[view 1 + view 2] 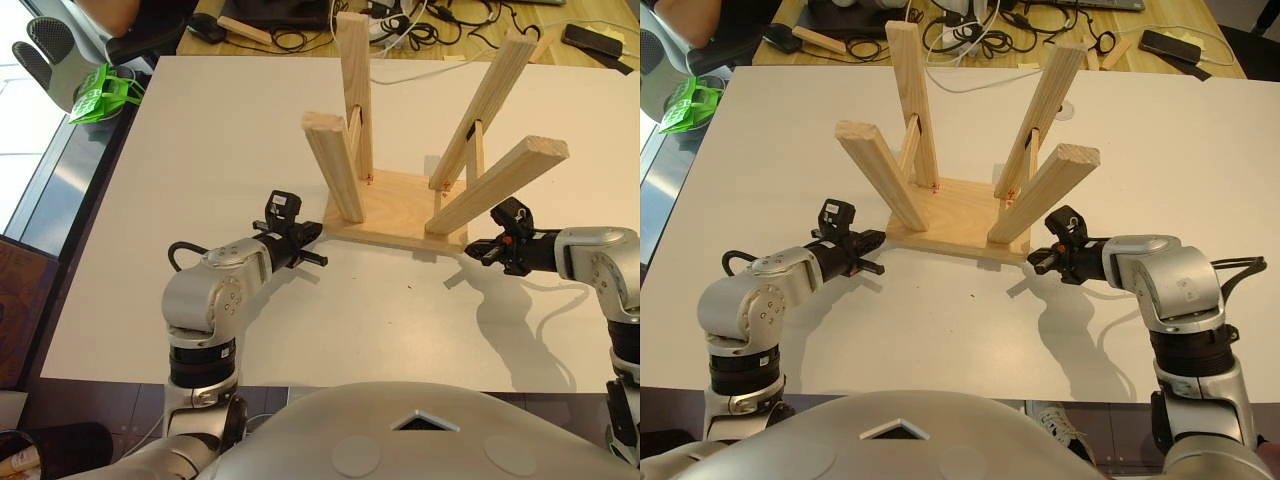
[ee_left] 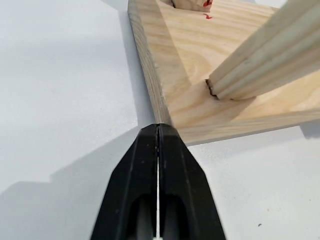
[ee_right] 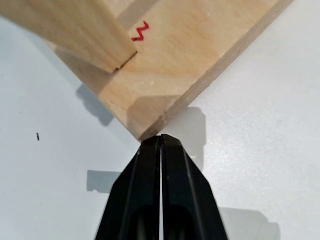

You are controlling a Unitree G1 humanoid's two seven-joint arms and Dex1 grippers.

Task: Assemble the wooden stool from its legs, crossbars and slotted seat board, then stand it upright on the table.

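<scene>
Left claw [image 2: 158, 129] and right claw [image 3: 161, 138] — both pinched closed — sit low, tips pointing inward toward each other.

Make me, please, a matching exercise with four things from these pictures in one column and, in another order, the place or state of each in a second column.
Column 1
1. seat board
2. left end effector
3. right end effector
4. legs

Column 2
a. stand up from the board and lean outward
b. shut, tip at the board's near corner on the robot's left
c. lies flat on the white table
d. shut, tip at the board's near corner on the robot's right

Pairs: 1-c, 2-b, 3-d, 4-a
</scene>
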